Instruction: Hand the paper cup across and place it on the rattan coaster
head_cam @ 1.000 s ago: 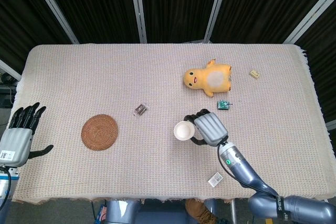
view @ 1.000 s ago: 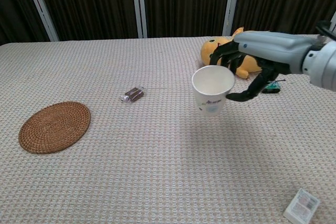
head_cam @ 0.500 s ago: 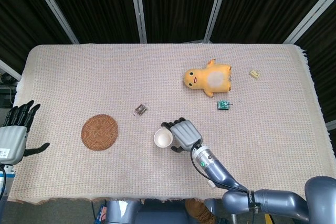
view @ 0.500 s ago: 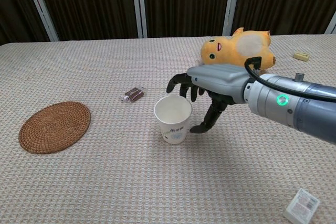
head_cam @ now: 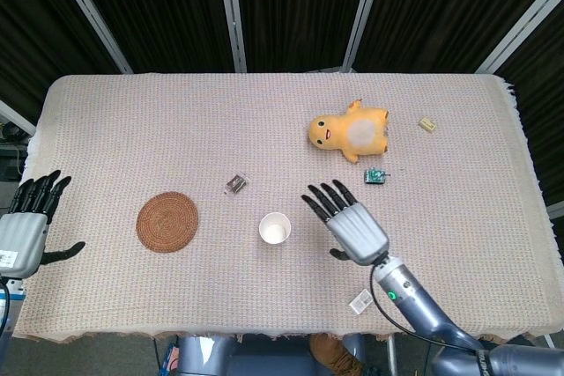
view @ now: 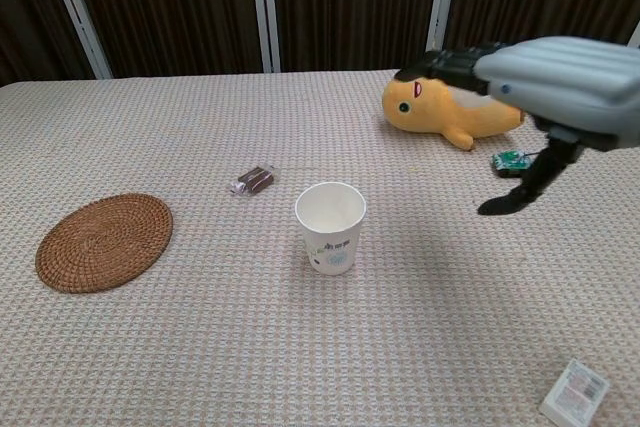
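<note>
A white paper cup (head_cam: 275, 229) (view: 331, 225) stands upright on the tablecloth near the middle of the table, with nothing touching it. To its left lies the round rattan coaster (head_cam: 167, 222) (view: 104, 241), bare. My right hand (head_cam: 349, 224) (view: 543, 87) hovers to the right of the cup, lifted off the table, fingers spread and holding nothing. My left hand (head_cam: 26, 227) waits open at the table's left edge, left of the coaster; the chest view does not show it.
A yellow plush toy (head_cam: 349, 132) (view: 450, 107) lies at the back right, with a small green part (head_cam: 376, 176) (view: 512, 160) in front of it. A small wrapped item (head_cam: 235, 184) (view: 252, 180) sits behind the cup. A white packet (head_cam: 362, 302) (view: 574, 392) lies near the front right edge.
My right hand carried the cup leftward, set it down on the cloth, let go and drew back to the right with fingers spread. The left hand barely shifted.
</note>
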Motion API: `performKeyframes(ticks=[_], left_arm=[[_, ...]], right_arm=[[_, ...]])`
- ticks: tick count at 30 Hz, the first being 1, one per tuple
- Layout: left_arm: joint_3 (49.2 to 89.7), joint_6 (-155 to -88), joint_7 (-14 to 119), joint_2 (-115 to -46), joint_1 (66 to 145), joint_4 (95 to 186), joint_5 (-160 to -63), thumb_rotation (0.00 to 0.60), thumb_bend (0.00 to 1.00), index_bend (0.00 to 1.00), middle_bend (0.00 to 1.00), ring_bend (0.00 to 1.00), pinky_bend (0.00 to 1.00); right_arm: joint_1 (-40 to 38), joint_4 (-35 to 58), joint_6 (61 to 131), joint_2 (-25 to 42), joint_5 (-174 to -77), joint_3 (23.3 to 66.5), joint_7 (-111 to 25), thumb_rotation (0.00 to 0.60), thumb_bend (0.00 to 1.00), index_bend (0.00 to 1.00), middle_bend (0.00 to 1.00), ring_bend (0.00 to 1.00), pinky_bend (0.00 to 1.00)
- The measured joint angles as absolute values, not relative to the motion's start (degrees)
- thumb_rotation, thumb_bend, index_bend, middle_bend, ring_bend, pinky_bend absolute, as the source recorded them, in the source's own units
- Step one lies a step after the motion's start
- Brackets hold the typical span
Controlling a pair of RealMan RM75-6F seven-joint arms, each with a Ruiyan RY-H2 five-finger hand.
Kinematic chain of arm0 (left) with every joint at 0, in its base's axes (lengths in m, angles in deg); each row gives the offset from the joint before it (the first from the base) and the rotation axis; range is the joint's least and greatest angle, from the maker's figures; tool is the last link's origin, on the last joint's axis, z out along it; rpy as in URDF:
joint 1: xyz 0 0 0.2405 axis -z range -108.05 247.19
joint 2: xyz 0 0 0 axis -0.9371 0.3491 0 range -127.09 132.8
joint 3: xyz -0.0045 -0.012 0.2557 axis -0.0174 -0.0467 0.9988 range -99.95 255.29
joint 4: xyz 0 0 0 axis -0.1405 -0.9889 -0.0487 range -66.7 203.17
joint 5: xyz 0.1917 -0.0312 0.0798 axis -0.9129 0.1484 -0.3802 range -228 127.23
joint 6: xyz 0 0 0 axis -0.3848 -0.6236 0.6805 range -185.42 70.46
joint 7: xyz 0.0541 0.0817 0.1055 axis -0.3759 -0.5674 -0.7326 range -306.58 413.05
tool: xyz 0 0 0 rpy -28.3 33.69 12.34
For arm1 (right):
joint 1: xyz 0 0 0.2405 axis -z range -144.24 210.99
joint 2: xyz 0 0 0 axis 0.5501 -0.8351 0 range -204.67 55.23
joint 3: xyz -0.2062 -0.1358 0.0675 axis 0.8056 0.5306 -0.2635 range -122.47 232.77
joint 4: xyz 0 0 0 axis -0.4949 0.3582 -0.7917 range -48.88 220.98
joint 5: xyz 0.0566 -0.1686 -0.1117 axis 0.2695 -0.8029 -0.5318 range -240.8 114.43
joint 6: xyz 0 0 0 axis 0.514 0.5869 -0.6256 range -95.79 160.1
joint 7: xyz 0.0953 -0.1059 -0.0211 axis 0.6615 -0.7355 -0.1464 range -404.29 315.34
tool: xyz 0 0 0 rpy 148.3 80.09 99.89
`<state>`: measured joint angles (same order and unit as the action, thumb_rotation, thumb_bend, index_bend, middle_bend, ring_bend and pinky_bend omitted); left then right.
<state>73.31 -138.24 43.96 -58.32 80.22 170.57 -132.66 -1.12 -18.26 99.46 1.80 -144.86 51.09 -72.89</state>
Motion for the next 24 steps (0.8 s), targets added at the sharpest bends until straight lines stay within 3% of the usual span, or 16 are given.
performKeyframes(ticks=[5, 10, 13, 24], left_arm=[[73.8, -137.7, 42.7, -59.7, 81.4, 169.7, -135.9, 0.6, 0.0, 0.0, 0.0, 0.0, 0.0], [73.8, -135.7, 39.0, -62.1, 84.0, 169.0, -138.6, 0.6, 0.0, 0.0, 0.0, 0.0, 0.0], [73.4, -132.6, 36.2, -64.0, 86.7, 169.3, -139.3, 0.6, 0.0, 0.0, 0.0, 0.0, 0.0], [70.3, -115.7, 25.6, -73.9, 100.1, 170.0, -138.8, 0.6, 0.0, 0.13, 0.09, 0.03, 0.13]], right_arm=[[4.6, -10.7, 110.8, -2.3, -154.3, 54.9, -61.5, 0.6, 0.0, 0.0, 0.0, 0.0, 0.0], [11.8, 0.6, 120.2, -3.9, -157.2, 57.2, -50.4, 0.6, 0.0, 0.0, 0.0, 0.0, 0.0], [15.6, 2.2, 123.6, -4.9, -156.9, 57.5, -47.5, 0.6, 0.0, 0.0, 0.0, 0.0, 0.0], [18.0, 1.1, 123.7, -7.3, -154.4, 56.4, -46.5, 0.6, 0.0, 0.0, 0.0, 0.0, 0.0]])
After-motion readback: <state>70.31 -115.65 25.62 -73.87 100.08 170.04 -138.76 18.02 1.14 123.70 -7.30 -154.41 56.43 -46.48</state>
